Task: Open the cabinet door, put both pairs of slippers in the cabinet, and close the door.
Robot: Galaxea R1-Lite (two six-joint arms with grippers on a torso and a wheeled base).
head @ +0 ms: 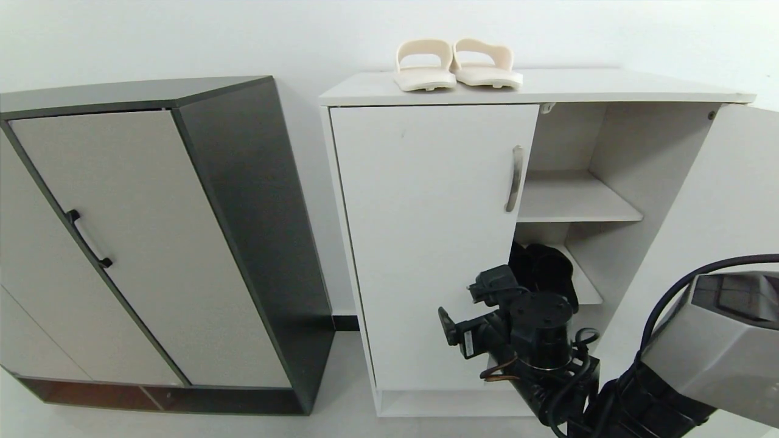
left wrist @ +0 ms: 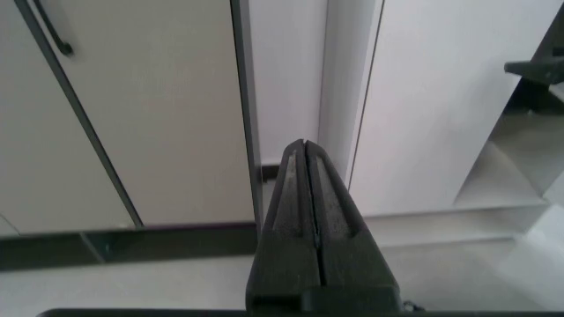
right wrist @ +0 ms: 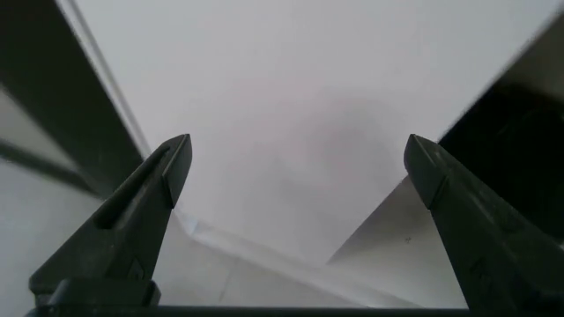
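Observation:
A cream pair of slippers (head: 456,64) rests on top of the white cabinet (head: 548,85). Its right door (head: 724,207) is swung open; the left door (head: 426,243) is closed. A black pair of slippers (head: 544,267) lies on the lower shelf inside. My right arm (head: 529,328) hangs in front of that opening. In the right wrist view my right gripper (right wrist: 300,158) is open and holds nothing, facing the lower part of the closed door, with the black slippers (right wrist: 520,132) to one side. My left gripper (left wrist: 303,145) is shut and empty, pointing at the gap between the two cabinets.
A dark grey cabinet (head: 243,213) with a pale door and black handle (head: 88,238) stands left of the white one. The upper shelf (head: 572,198) in the white cabinet is bare. A metal handle (head: 515,178) is on the closed white door.

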